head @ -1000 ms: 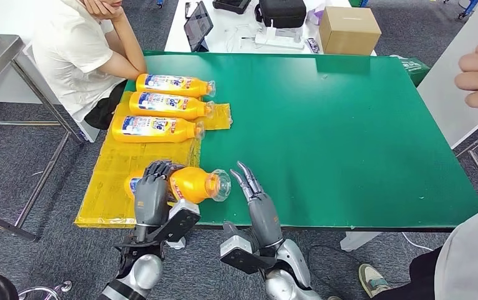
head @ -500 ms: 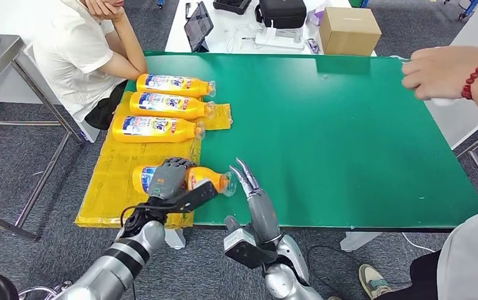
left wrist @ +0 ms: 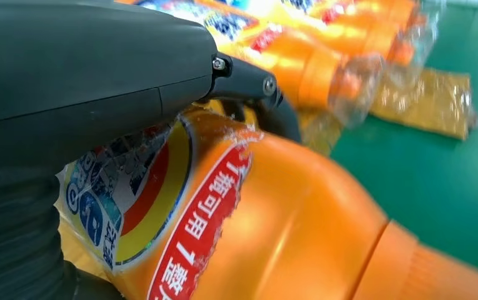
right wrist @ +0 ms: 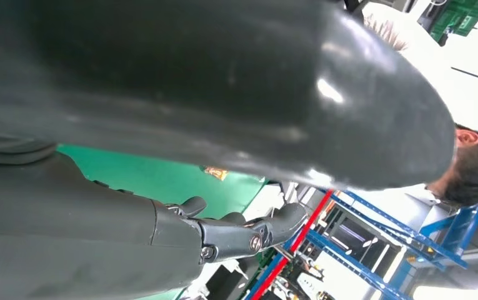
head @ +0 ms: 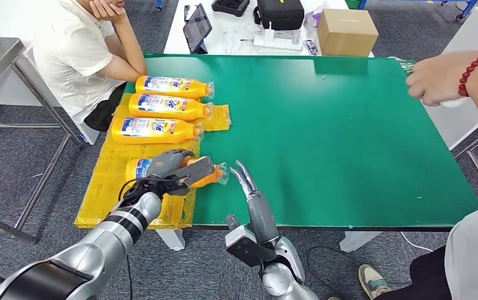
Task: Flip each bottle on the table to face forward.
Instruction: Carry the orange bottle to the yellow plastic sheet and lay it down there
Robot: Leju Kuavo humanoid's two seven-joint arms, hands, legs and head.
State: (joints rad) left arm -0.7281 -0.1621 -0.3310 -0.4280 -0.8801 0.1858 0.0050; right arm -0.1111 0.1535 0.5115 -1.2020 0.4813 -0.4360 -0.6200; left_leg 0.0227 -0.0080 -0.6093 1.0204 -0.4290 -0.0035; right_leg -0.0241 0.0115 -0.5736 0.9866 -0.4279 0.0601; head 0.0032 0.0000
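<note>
Rolled label-up since earlier, nearest orange plastic bottle [head: 180, 173] gripped by left hand [head: 172, 167] fingers lower left, right hand [head: 246, 179] fingers open; remaining bottles look done.

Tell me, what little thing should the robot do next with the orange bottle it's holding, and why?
Probably let go. The left hand grips the nearest bottle, which lies on the yellow sheet with its label showing, like the three bottles beyond. The right hand holds nothing.
</note>
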